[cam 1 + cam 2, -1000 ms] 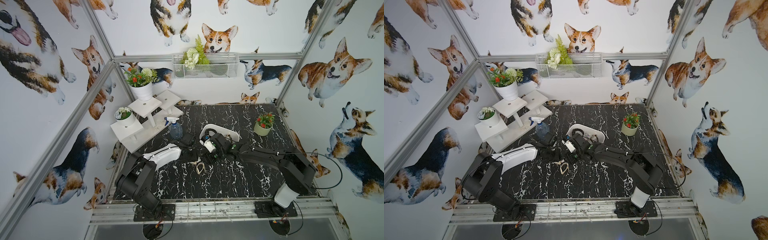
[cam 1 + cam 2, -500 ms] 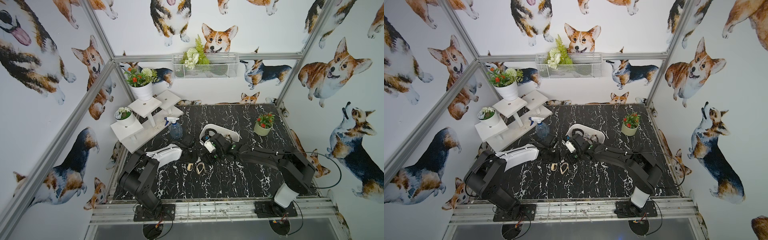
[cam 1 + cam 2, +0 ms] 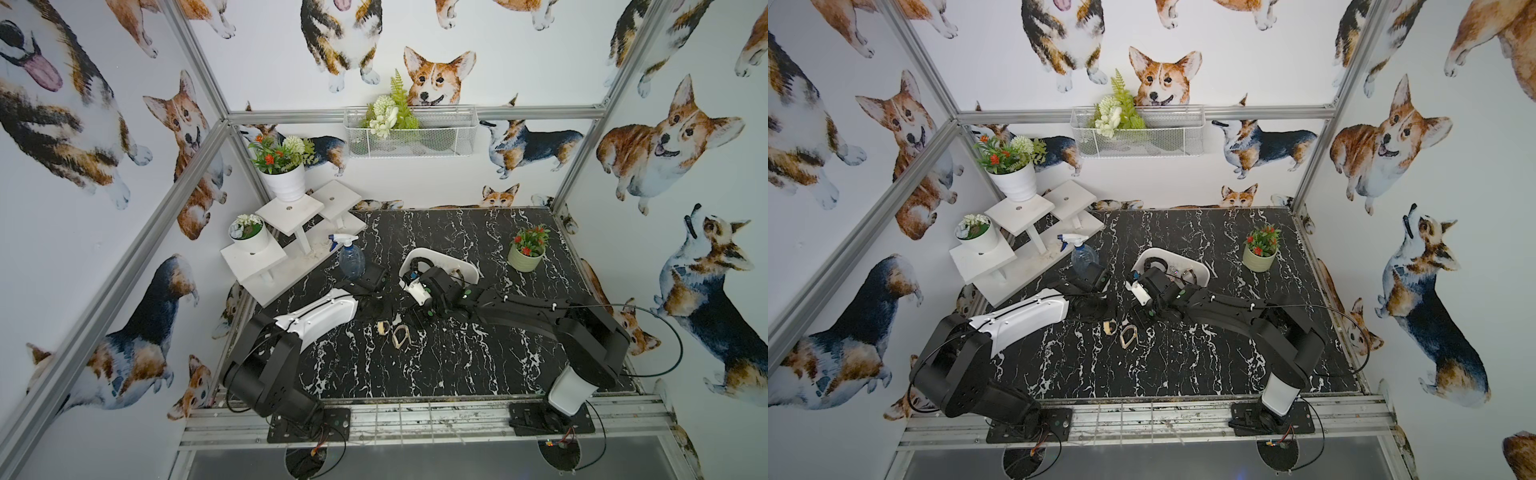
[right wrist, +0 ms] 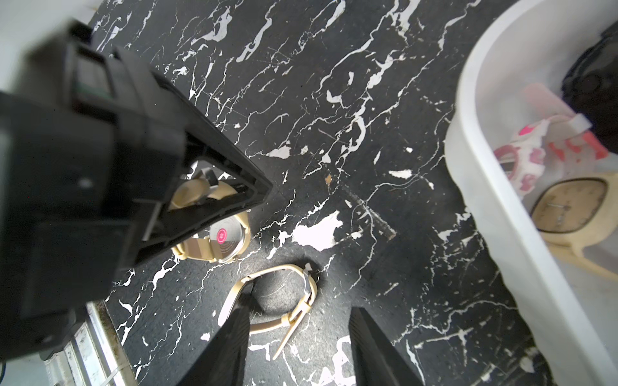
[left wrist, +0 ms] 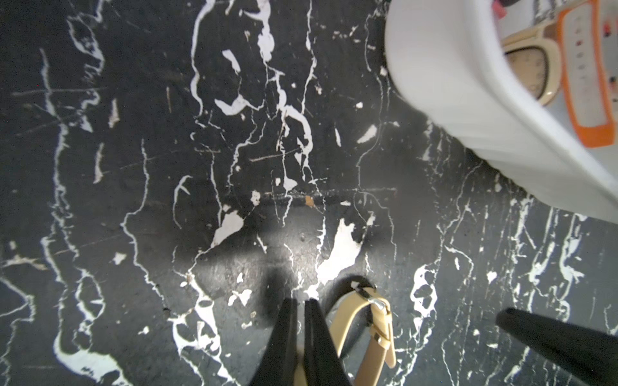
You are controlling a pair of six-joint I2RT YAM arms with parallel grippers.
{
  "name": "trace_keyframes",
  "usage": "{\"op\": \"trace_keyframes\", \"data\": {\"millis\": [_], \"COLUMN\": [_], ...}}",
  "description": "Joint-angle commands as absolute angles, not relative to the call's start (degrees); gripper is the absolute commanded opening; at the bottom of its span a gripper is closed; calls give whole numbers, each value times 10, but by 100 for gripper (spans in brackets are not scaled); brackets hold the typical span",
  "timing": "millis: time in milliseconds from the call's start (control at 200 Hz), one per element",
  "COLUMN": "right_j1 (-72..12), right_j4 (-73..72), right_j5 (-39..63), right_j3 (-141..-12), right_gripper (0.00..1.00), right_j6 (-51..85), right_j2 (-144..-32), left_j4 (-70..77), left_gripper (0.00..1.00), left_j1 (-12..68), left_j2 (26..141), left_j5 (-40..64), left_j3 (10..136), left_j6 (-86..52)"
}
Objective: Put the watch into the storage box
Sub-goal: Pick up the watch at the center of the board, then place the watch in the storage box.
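A second ago the top views show only one pale strap clear of the arms; now two watches lie bare side by side on the black marbled surface (image 3: 457,374). These are the gold-cased watch (image 3: 381,328) and, just beside it toward the right arm, the looped watch (image 3: 401,338). The right arm looks unchanged. Both top views show the pair in front of the storage box (image 3: 468,270), apart from it, but the dark grippers blur into the surface there. The wrist views fill that in. The left wrist view shows the left gripper (image 5: 301,302) with its fingers (image 5: 287,334) pressed together, only a thin slit between them. The looped watch (image 5: 378,327) lies just beside them and not in their grip. A beige blur sits low between them, and I cannot tell whether anything is pinched. The right wrist view shows the right gripper (image 4: 301,307) with its fingers (image 4: 230,347) spread over the looped watch (image 4: 282,267), one finger overlapping the loop's side. Only this view shows the gold-cased watch (image 4: 227,239) lying case-back up, a pink sticker on it, partly under the left gripper. The storage box (image 4: 485,167) already holds other watches, including a beige square-faced one.
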State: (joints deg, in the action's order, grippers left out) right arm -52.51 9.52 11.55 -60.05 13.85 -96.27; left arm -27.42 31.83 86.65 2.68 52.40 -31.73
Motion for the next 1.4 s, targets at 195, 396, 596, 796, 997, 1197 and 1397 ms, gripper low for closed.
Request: {"op": "trace_keyframes", "data": {"millis": [195,396,596,796,997,1197,1397], "right_j1": [-509,-440,-378,-362,-359,-359,-359], "right_j4": [58,65,122,135,132,123,111], "right_j5": [81,96,92,89,90,92,100], "right_j3": [-565,-537,-542,-539,-532,-520,-518], "right_gripper": [54,55,56,56,56,56,56], "right_j6": [141,162,158,156,152,150,151], "right_j2": [-889,-814,-769,-766,-773,-780,-798], "left_j4": [-267,-265,-272,-260,-252,-249,-236], "left_gripper": [0,0,0,0,0,0,2], "left_j1": [315,315,315,315,314,303,292], "left_j2": [868,937,1040,1138,1225,1275,1295], "left_j5": [25,53,70,104,135,145,157], "left_j3": [613,717,849,952,1041,1089,1095], "left_j6": [-294,-280,-263,-258,-262,-253,-250]}}
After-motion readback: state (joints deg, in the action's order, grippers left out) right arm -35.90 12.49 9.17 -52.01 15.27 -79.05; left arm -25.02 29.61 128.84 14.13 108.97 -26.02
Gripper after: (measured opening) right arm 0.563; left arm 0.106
